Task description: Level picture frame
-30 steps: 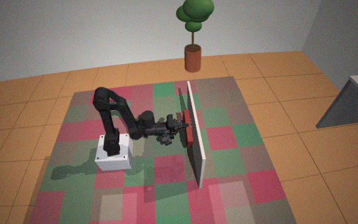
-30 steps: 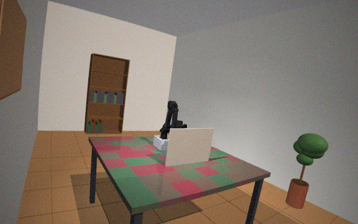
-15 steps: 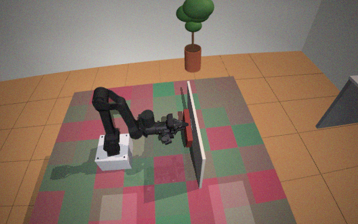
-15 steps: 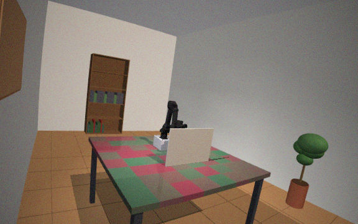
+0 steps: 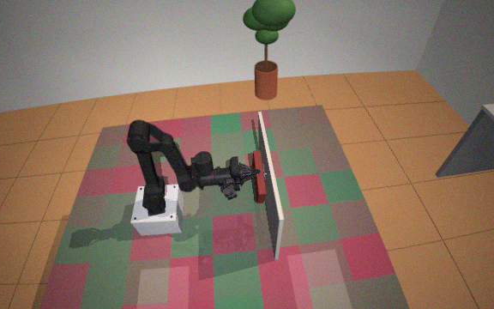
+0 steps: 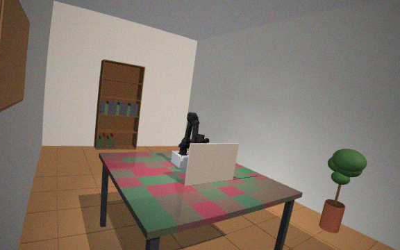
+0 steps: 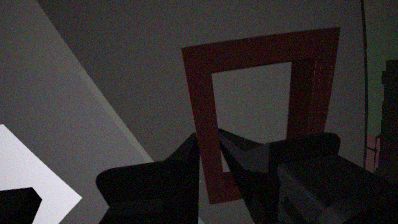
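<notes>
The red picture frame (image 5: 259, 193) (image 7: 201, 90) is on the arm's side of the upright panel (image 5: 280, 233) (image 6: 214, 163). In the wrist view its top edge slopes up to the right; I cannot tell from these views whether it hangs level. My gripper (image 5: 258, 172) (image 7: 206, 134) is shut on one side bar of the frame, with a finger on either side of that bar. The screw and the notched strip are hidden behind the frame. In the exterior view the panel hides the frame and the fingers.
The arm stands on a white base block (image 5: 161, 227) (image 6: 178, 160) on the patchwork-coloured table (image 5: 234, 232) (image 6: 203, 210). The panel stands across the table in front of the arm. A potted plant (image 5: 266, 81) (image 6: 332, 215) is on the floor beyond the table.
</notes>
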### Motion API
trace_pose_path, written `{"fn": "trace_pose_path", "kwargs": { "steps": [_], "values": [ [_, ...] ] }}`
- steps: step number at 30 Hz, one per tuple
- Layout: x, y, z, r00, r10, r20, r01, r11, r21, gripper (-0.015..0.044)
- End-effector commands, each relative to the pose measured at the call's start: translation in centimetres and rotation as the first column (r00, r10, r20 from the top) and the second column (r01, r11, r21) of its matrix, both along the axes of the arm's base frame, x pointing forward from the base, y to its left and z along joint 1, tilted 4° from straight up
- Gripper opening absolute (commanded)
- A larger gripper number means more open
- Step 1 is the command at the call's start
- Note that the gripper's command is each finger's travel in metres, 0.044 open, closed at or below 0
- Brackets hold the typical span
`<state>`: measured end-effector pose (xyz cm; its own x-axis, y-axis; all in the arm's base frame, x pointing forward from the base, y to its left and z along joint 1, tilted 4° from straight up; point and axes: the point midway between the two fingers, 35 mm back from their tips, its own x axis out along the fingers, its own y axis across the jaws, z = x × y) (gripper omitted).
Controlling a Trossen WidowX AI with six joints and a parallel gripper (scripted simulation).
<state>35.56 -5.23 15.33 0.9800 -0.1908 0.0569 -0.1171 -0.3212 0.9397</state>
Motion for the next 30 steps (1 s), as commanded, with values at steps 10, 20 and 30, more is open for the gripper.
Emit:
{"fn": "trace_pose_path", "kwargs": {
  "steps": [10,20,30],
  "values": [
    [0.13,-0.05,0.50,1.000,-0.005,0.024,0.005,1.000,-0.004,0.0000],
    [0.11,-0.12,0.55,1.000,-0.005,0.024,0.005,1.000,-0.004,0.0000],
    [0.15,-0.06,0.38,1.000,-0.005,0.024,0.005,1.000,-0.004,0.0000]
  ]
}}
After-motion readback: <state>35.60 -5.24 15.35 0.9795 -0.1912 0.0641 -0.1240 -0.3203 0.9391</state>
